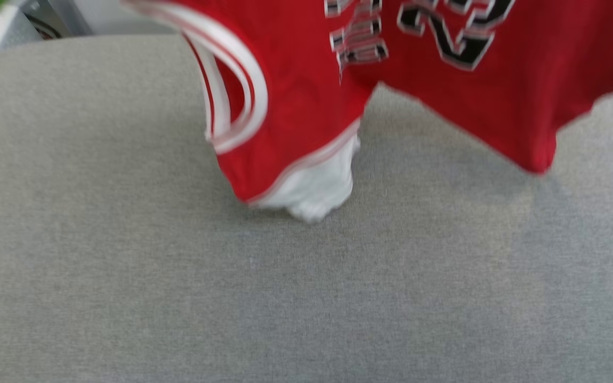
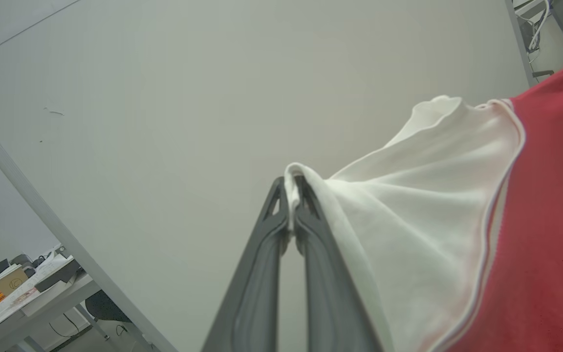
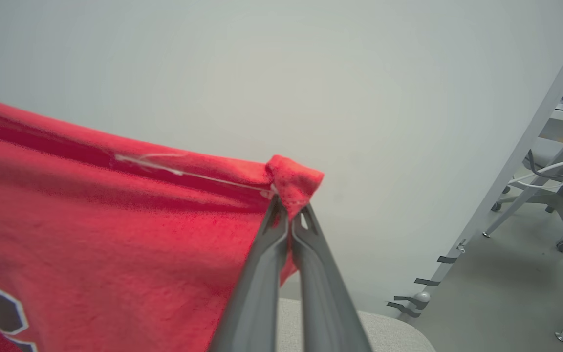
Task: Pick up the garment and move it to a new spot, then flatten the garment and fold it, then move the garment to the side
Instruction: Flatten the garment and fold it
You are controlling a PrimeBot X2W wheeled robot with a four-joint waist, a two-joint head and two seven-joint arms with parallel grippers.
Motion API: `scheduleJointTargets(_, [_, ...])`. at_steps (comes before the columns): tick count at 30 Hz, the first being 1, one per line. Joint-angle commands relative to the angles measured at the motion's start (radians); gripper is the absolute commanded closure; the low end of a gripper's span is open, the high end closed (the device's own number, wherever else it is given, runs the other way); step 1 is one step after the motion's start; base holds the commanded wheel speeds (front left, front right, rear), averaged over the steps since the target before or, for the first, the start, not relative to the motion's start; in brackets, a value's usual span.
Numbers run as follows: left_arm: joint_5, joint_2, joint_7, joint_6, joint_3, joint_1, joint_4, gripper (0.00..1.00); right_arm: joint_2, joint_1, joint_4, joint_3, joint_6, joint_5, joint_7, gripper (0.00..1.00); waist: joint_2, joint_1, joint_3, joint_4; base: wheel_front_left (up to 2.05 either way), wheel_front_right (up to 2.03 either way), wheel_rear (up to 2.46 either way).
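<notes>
The garment [image 1: 445,90], a red jersey with white trim and black-and-white lettering, hangs in the air across the top of the head view, blurred, above the grey cloth-covered table [image 1: 125,266]. Its white sleeve [image 1: 317,191] dangles lowest, close to the table. In the left wrist view my left gripper [image 2: 291,188] is shut on the edge of a white sleeve of the garment [image 2: 423,205]. In the right wrist view my right gripper [image 3: 289,208] is shut on a bunched red corner of the garment [image 3: 115,234].
A pale wall fills the background of both wrist views. A desk with boxes and papers [image 2: 12,293] stands at the lower left of the left wrist view. An office chair base [image 3: 545,215] and a grey post [image 3: 516,166] stand on the floor at the right.
</notes>
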Motion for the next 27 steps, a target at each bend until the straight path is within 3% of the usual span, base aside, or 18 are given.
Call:
scheduleJointTargets(1, [0.042,0.018,-0.004,-0.006,0.005,-0.074,0.032,1.00,-0.012,-0.050,0.025,0.001,-0.002,-0.019,-0.018,1.00,-0.0001,0.0000,0.145,-0.026,0.00,0.00,0.00])
scheduleJointTargets(9, [0.170,-0.020,-0.045,-0.050,-0.059,-0.411,0.262,1.00,-0.010,-0.352,0.211,0.101,-0.002,-0.104,-0.129,1.00,-0.0001,0.0000,0.325,-0.040,0.00,0.00,0.00])
scheduleJointTargets(18, [0.279,-0.124,-0.248,-0.057,-0.104,-0.772,0.611,1.00,0.076,-0.690,0.520,0.131,-0.002,-0.254,-0.322,1.00,-0.0001,0.0000,0.437,-0.037,0.00,0.00,0.00])
scheduleJointTargets(23, [0.333,-0.165,-0.371,-0.057,-0.137,-0.843,0.773,1.00,0.125,-0.779,0.654,0.125,-0.002,-0.298,-0.435,1.00,-0.0001,0.0000,0.469,-0.024,0.00,0.00,0.00])
scheduleJointTargets(24, [0.337,-0.189,-0.441,-0.057,-0.159,-0.835,0.841,1.00,0.144,-0.782,0.715,0.144,-0.002,-0.305,-0.492,1.00,-0.0001,0.0000,0.480,-0.012,0.00,0.00,0.00])
scheduleJointTargets(27, [0.328,-0.214,-0.477,-0.058,-0.175,-0.791,0.882,1.00,0.155,-0.766,0.756,0.164,-0.002,-0.294,-0.544,1.00,-0.0001,0.0000,0.483,0.000,0.00,0.00,0.00])
